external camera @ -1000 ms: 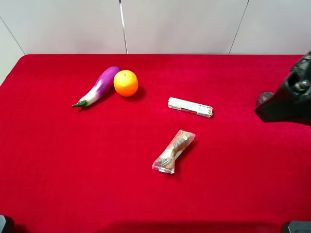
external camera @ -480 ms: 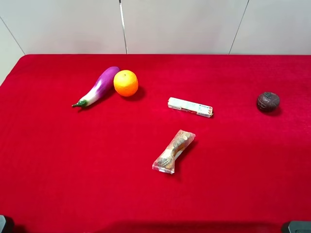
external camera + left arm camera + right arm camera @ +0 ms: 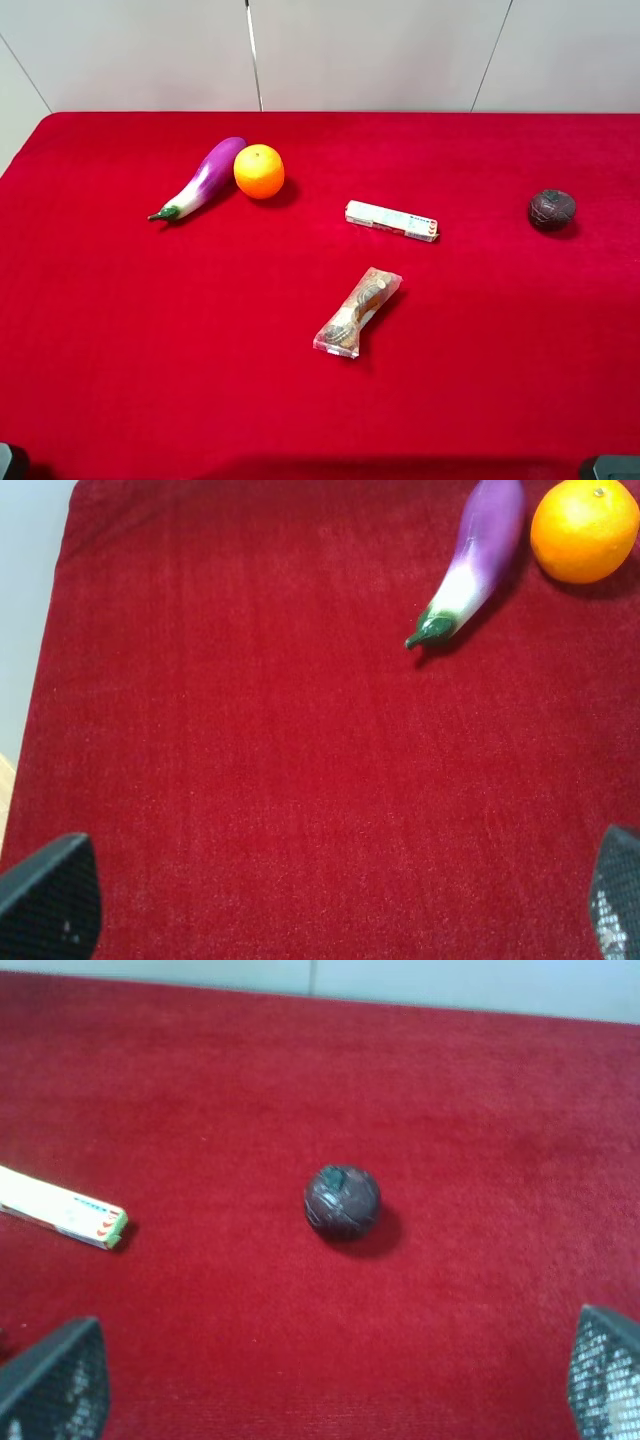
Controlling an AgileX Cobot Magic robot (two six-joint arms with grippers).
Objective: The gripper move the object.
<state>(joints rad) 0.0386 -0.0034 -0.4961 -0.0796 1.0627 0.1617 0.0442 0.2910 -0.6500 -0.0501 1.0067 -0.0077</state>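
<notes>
The orange (image 3: 259, 171) is round and bright and lies on the red cloth at the back left, touching or nearly touching the purple eggplant (image 3: 204, 178). It also shows in the left wrist view (image 3: 585, 529), far ahead of my left gripper (image 3: 330, 905). That gripper is open and empty, with only its fingertips (image 3: 50, 900) showing. My right gripper (image 3: 330, 1385) is open and empty too, its fingertips (image 3: 605, 1375) wide apart, short of the dark brown ball (image 3: 342, 1201). Neither gripper shows in the exterior high view.
The eggplant (image 3: 472, 560) lies left of the orange. A white tube-like pack (image 3: 391, 220) and a clear snack packet (image 3: 357, 312) lie mid-table. The brown ball (image 3: 552, 209) sits at the right. The cloth's left edge (image 3: 60, 630) borders a pale surface.
The right arm, which covered the right edge of the exterior high view a second ago, has withdrawn out of that view and uncovered the brown ball. The objects have not moved.
</notes>
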